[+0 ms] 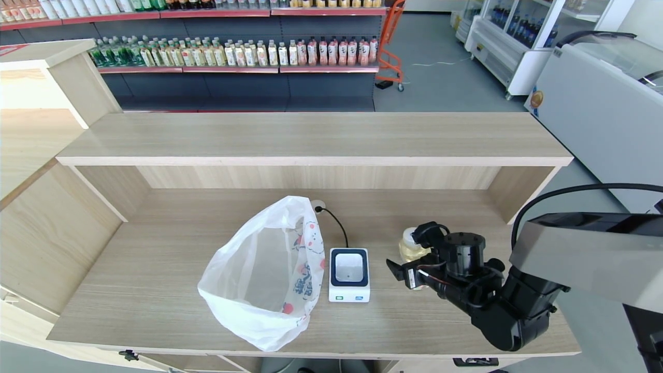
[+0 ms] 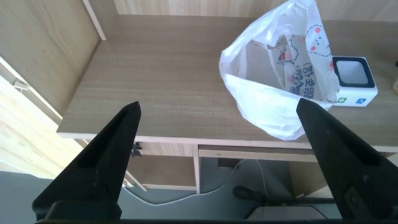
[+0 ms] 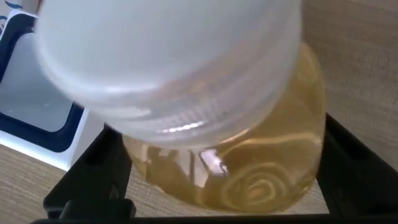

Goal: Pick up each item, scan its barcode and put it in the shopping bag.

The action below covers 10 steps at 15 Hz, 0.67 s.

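Note:
A small bottle (image 1: 410, 246) of yellowish liquid with a white cap stands on the wooden counter (image 1: 155, 269), right of the white and blue barcode scanner (image 1: 349, 274). My right gripper (image 1: 413, 252) is starting to close around the bottle; in the right wrist view the black fingers (image 3: 96, 183) are still wide open on both sides of the bottle (image 3: 249, 174), with the scanner (image 3: 31, 106) beside it. The white plastic shopping bag (image 1: 264, 274) stands open left of the scanner. My left gripper (image 2: 217, 109) is open and holds nothing, off the counter's front left edge, looking towards the bag (image 2: 280, 81) and scanner (image 2: 353, 78).
A raised wooden shelf (image 1: 311, 137) runs along the back of the counter, with side walls at both ends. The scanner's black cable (image 1: 334, 220) leads to a hole at the back. Bare counter lies left of the bag. Store shelves and freezers stand beyond.

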Motion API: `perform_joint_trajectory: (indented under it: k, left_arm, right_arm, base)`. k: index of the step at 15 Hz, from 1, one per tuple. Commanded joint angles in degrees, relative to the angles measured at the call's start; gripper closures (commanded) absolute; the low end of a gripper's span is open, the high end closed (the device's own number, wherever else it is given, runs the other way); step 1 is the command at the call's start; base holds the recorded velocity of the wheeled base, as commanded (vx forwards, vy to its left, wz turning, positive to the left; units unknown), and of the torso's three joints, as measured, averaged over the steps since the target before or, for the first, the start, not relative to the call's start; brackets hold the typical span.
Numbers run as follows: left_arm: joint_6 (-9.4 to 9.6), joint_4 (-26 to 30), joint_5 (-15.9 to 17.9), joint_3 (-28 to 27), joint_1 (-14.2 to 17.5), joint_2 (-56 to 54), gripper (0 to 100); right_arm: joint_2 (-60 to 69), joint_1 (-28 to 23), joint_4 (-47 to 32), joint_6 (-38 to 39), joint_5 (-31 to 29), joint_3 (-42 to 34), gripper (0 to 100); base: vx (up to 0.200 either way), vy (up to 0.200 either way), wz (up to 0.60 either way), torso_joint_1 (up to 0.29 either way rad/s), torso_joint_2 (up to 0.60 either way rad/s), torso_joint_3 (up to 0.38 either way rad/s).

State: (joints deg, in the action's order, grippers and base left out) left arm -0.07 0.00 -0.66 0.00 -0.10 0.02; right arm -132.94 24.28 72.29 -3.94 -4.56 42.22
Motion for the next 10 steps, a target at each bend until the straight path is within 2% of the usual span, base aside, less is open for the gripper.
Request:
perform_joint_trajectory:
  k: [1, 10]
  left_arm:
    - [-0.01, 0.0, 0.0, 0.0, 0.0, 0.0, 0]
    - [-0.01, 0.0, 0.0, 0.0, 0.0, 0.0, 0]
  right_arm:
    - [0.6, 0.1, 0.0, 0.0, 0.0, 0.5, 100]
    - [2.2, 1.0, 0.1, 0.0, -0.1, -4.7, 100]
  base:
    - [0.000, 0.000, 0.00, 0.000, 0.00, 0.000]
    - [0.000, 0.000, 0.00, 0.000, 0.00, 0.000]
